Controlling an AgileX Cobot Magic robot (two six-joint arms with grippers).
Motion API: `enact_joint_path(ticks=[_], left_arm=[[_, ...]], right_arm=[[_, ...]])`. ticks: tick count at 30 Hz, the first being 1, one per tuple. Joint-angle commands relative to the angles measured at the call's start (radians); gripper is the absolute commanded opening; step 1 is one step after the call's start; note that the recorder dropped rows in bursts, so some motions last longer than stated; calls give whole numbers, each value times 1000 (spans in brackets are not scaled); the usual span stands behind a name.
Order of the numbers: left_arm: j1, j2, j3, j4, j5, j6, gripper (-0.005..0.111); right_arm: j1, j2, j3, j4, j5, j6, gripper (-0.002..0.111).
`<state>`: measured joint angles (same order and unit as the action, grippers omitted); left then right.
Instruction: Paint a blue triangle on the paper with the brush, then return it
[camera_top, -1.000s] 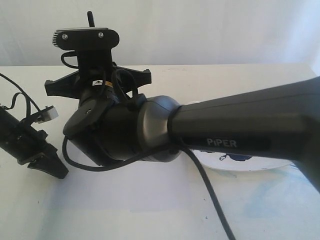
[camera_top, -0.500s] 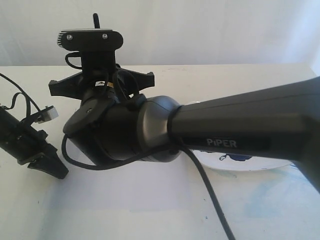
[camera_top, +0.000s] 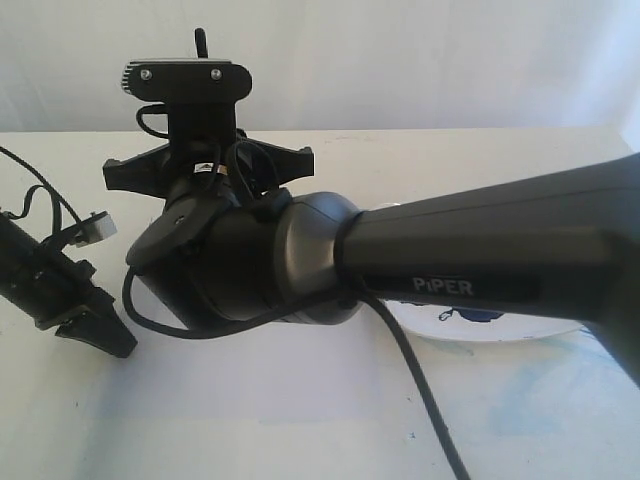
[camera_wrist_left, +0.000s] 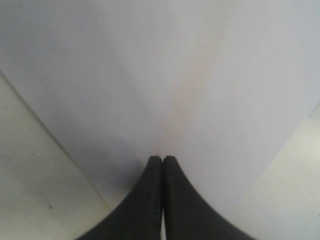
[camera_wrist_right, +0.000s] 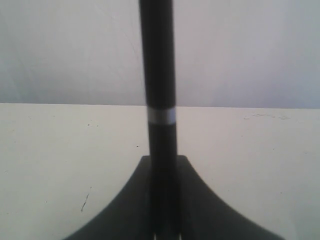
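So the right pincer (camera_wrist_right: 161, 162) is clamped on the brush (camera_wrist_right: 159, 60), jaws snug on the black handle, which runs straight out past the fingertips. The bristles aren't in any view, so I can't say which end leads. The left pincer (camera_wrist_left: 162, 159) is shut on nothing, tips together, with the paper (camera_wrist_left: 190, 75) directly under it.

My guess is this is a carry step with the brush up in the air. To do it well, I'd keep the grip square on the handle so it doesn't swivel. I'd come down slowly and let only the tip touch the sheet.

- Brush: one.
- Paper: one sheet on the tabletop (camera_wrist_left: 35, 190).
- Plate (camera_top: 500, 332): one, back under the right pincer's own forearm, with a dark paint blotch (camera_top: 470, 316) on it.
- Pincers: two.
- Blue triangle: none that I can spot, though the big arm hides lots of the sheet. Only pale smears (camera_top: 540, 400) show.
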<state>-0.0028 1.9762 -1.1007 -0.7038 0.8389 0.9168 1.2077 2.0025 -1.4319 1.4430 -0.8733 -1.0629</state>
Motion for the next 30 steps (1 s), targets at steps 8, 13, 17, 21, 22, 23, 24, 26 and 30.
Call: enact_joint_path(ticks=[8, 13, 17, 21, 22, 23, 24, 26, 30], left_arm=[[0, 5, 5, -13, 22, 3, 0], [0, 5, 5, -13, 22, 3, 0], [0, 5, 5, -13, 20, 3, 0], [0, 5, 5, -13, 18, 3, 0], [0, 5, 5, -13, 18, 3, 0], [0, 5, 5, -13, 18, 3, 0], [0, 5, 5, -13, 18, 3, 0], [0, 5, 5, -13, 18, 3, 0], [0, 5, 5, -13, 18, 3, 0]], right_arm=[[-6, 10, -3, 35, -15, -13, 0], [-3, 10, -3, 76, -15, -56, 0], [1, 10, -3, 105, -50, -58, 0], [10, 2, -3, 125, -75, -61, 0], [10, -1, -3, 129, -75, -66, 0], [11, -4, -3, 134, -75, -69, 0], [12, -6, -3, 137, -75, -76, 0], [12, -10, -3, 142, -75, -92, 0], [12, -12, -3, 183, -78, -105, 0]])
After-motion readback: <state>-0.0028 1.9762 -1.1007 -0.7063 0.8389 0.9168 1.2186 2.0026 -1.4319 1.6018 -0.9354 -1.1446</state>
